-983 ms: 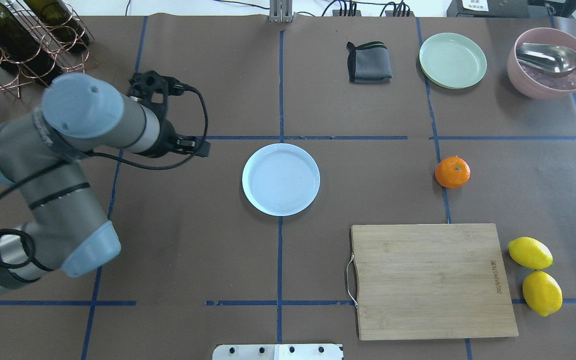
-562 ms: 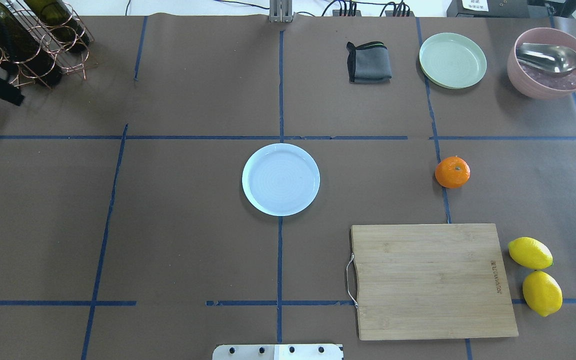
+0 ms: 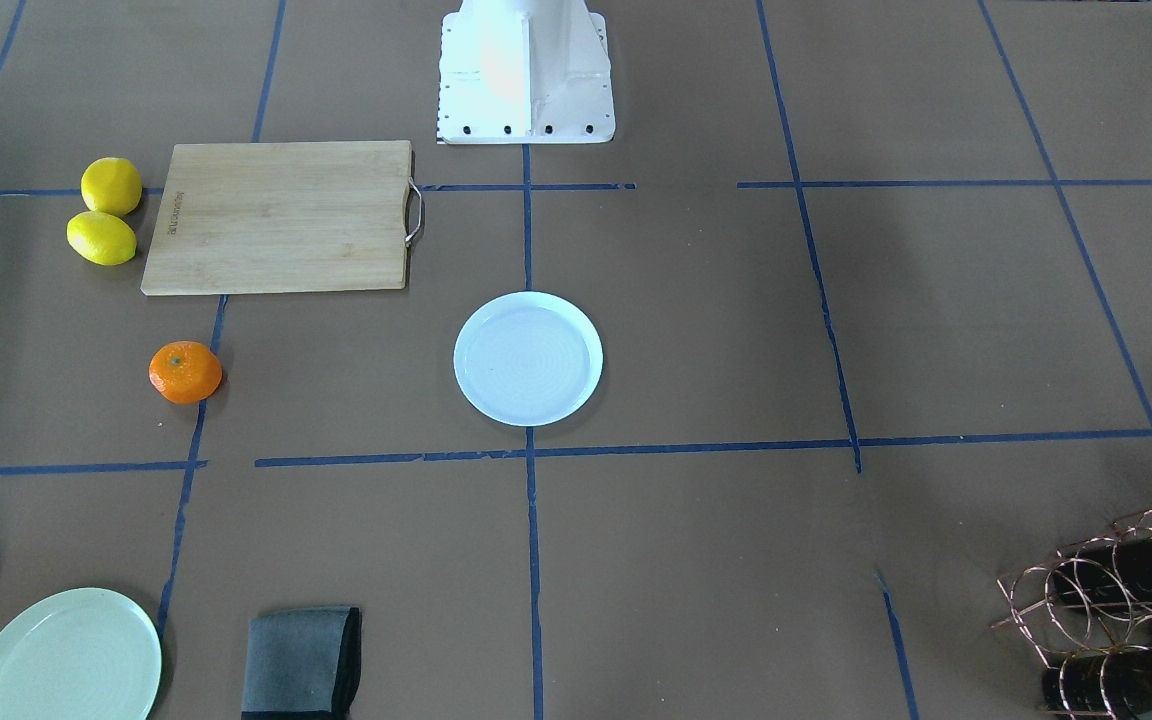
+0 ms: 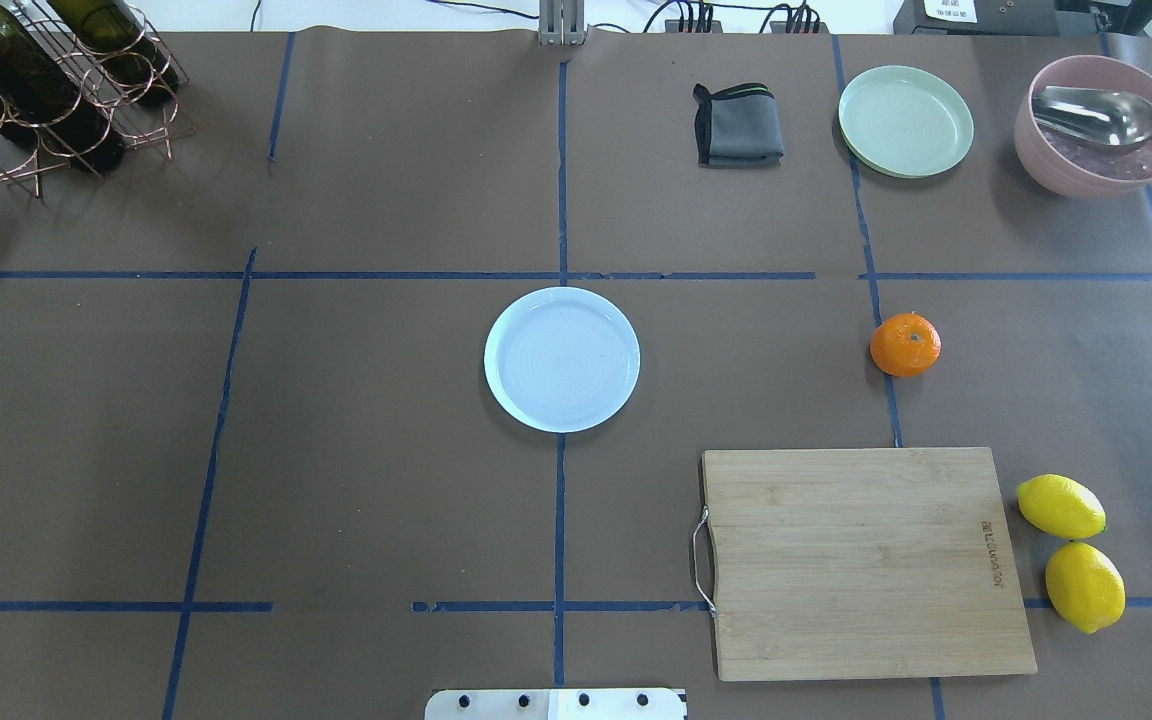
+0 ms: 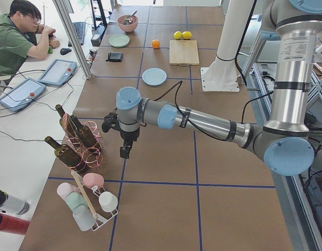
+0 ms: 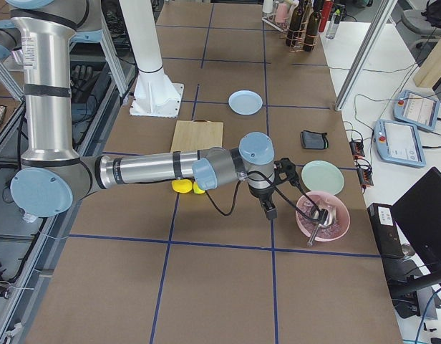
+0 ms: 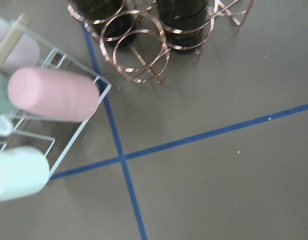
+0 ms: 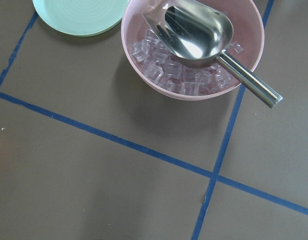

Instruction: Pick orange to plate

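So the orange (image 4: 905, 344) sits on the counter, well apart from the right gripper (image 6: 269, 209), which hangs near the pink bowl (image 8: 255, 50) of ice. The plate (image 4: 561, 359) is farther from it again, and empty. Meanwhile the left gripper (image 5: 125, 151) is off by the wine rack (image 5: 80, 133). Both are open. Risks imo: an off-centre pinch makes the round fruit roll away, or it grabs a lemon (image 4: 1061, 506) instead.

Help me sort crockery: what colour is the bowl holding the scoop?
The bowl is pink, clearest in the right wrist-mounted view.
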Robot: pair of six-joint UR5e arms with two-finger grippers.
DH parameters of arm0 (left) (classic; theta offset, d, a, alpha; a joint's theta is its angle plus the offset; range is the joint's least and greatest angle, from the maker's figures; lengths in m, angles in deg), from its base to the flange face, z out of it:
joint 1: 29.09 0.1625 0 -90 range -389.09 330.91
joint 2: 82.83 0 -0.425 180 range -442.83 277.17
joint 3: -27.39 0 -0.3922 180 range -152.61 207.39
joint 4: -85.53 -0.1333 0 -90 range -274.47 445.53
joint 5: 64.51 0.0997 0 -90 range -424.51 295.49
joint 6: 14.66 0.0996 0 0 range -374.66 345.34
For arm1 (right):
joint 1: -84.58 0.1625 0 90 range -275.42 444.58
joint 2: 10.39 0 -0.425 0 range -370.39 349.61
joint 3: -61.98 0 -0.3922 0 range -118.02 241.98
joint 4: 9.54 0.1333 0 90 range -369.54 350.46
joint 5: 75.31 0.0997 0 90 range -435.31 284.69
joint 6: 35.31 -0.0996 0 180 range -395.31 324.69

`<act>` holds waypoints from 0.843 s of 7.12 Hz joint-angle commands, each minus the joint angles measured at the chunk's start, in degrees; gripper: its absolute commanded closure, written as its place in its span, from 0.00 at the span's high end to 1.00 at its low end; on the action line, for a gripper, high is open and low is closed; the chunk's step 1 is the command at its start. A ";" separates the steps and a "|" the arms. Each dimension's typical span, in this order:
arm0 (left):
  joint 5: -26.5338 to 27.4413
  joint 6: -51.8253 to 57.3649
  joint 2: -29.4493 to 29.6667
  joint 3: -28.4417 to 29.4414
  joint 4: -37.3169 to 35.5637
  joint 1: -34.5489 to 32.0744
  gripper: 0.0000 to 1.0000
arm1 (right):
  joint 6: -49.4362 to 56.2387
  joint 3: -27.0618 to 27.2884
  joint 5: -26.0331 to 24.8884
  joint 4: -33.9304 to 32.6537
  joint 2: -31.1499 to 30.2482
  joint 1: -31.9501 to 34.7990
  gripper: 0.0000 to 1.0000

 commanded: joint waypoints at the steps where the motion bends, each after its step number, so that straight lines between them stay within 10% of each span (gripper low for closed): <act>1: -0.14 0.45 -4.48 0.23 -0.92 -1.76 1.00 | -0.16 1.78 0.05 0.57 1.09 -3.91 1.00; 3: 0.04 0.36 -4.40 0.95 -0.23 -1.49 1.00 | -18.68 2.92 0.32 2.40 6.68 -14.94 1.00; 6: -0.31 0.27 -4.31 0.68 -0.22 -1.49 1.00 | -35.56 1.53 -14.06 7.67 11.03 -30.00 1.00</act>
